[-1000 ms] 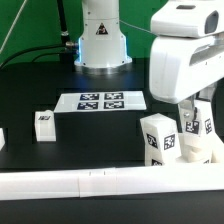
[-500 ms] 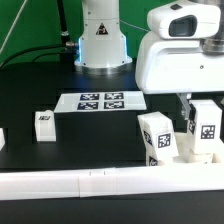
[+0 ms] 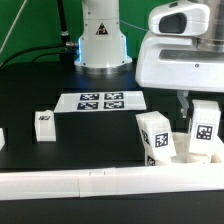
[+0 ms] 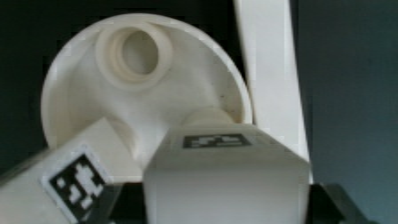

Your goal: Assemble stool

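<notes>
The white round seat disc [image 4: 125, 100] lies with its recesses up, and one round recess [image 4: 134, 48] shows open. In the exterior view the seat [image 3: 186, 157] sits at the right behind the rail. One tagged leg [image 3: 157, 138] stands upright on it, and it also shows in the wrist view [image 4: 80, 180]. My gripper [image 3: 203, 108] is shut on a second tagged leg [image 3: 205, 130] and holds it upright over the seat's right side. In the wrist view this leg [image 4: 222, 165] fills the space between my dark fingers [image 4: 128, 200].
A long white rail [image 3: 80, 181] lies along the front and also shows beside the seat [image 4: 270, 60]. The marker board [image 3: 100, 101] lies mid-table. A loose leg [image 3: 44, 122] stands at the left, and another white part [image 3: 2, 138] is at the left edge.
My gripper has carried the held leg toward the exterior view's right and slightly down, and the leg has turned about its own length. The standing leg and the seat have turned a little.
</notes>
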### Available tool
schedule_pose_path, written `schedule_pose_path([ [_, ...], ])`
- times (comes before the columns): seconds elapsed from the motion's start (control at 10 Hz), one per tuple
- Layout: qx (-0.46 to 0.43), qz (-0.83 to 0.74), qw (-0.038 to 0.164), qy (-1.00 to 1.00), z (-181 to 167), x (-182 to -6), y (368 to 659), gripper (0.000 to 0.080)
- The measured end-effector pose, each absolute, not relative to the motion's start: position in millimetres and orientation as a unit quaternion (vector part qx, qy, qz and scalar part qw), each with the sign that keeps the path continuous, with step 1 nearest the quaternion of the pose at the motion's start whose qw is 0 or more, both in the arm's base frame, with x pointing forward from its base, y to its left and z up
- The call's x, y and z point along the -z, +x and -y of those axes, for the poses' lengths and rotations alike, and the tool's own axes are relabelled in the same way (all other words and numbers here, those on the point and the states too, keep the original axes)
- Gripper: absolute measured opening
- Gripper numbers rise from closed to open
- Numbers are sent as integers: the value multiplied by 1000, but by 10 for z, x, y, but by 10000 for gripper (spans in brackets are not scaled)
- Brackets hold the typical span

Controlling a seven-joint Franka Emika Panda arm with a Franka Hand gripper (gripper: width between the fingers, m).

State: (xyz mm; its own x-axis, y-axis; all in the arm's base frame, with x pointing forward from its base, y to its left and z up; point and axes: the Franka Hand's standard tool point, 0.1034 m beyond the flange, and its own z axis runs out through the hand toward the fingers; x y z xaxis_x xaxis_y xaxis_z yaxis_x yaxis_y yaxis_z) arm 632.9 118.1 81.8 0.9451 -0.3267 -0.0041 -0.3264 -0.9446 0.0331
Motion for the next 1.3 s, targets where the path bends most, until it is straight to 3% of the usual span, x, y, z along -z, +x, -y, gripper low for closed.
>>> schedule_pose_path([
  [0.2, -16, 277, -17, 961, -1142, -815, 6342, 337],
  [0.3, -25, 358, -54, 932, -1097, -814, 6329, 337],
  [0.4, -18, 432, -74, 899, -1103, -812, 6326, 337],
  [0.5, -12, 460, -83, 884, -1084, -817, 6331, 337],
  [1.0, 4, 612, -88, 786, -1119, -815, 6334, 337],
  [1.3, 13, 785, -118, 608, -1197, -793, 6385, 337],
])
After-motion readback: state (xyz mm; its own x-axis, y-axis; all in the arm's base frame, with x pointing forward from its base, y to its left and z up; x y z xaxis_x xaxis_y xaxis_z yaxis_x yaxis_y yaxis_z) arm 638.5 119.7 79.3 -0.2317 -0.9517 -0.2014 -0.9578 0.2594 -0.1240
